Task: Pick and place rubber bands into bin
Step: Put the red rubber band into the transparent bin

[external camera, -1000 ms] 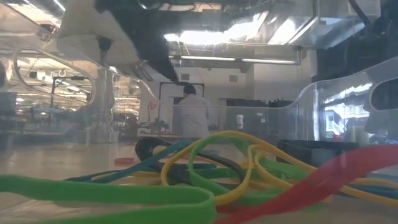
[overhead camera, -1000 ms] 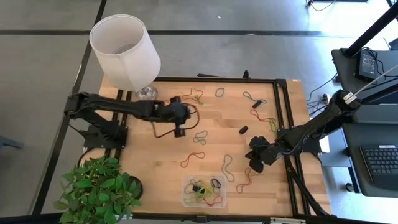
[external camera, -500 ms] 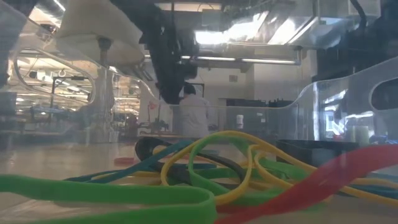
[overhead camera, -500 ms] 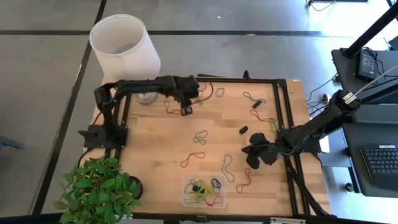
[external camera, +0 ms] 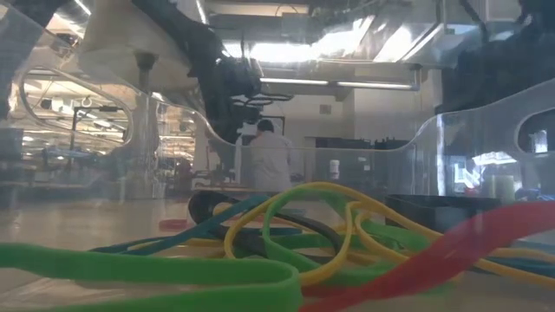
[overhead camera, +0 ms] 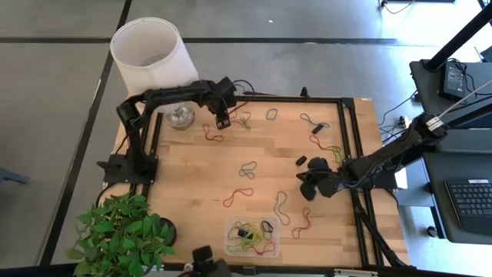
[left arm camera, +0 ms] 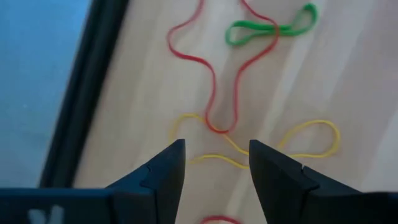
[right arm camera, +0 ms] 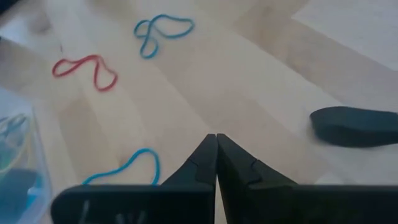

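Two bands under left gripper: red band crosses yellow band; we risk grabbing both.
jaws: left apart, right gripper together, empty.
bin: far from left.

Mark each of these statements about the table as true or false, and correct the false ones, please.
1. The left gripper is open above a thin yellow rubber band. True.
2. The right gripper is holding a red rubber band. False: its fingers are shut on nothing, over bare wood.
3. The small clear plastic bin already holds several rubber bands. True.
4. The white cylindrical lamp shade stands at the right arm's side of the table. False: it is at the far corner on the left arm's side.
5. The green leafy plant is beside the left arm's base. True.
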`<control>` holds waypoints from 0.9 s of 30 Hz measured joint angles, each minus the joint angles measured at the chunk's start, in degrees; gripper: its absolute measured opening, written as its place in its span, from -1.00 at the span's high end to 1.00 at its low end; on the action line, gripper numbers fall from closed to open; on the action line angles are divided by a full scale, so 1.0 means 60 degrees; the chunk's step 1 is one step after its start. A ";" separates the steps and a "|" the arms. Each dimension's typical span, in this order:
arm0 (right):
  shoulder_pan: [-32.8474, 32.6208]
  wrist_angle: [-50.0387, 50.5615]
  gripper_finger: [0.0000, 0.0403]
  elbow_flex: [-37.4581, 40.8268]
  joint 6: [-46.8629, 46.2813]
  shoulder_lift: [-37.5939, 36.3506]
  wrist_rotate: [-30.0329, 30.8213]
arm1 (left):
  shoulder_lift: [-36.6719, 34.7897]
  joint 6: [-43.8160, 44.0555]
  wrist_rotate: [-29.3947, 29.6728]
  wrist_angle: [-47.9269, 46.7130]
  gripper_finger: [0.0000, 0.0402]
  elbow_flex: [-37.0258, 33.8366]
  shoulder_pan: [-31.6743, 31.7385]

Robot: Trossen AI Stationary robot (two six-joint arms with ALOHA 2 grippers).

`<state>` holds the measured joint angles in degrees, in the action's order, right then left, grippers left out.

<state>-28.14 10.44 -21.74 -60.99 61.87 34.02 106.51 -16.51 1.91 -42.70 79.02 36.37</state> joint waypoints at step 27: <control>0.0743 -0.0364 0.94 -0.0007 0.0000 0.0000 -0.0025 | 0.2040 -0.0901 0.0072 0.1199 0.44 0.0036 -0.0747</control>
<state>-23.68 8.25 -21.78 -60.99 61.87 33.87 118.75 -21.91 2.35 -35.51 79.24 31.88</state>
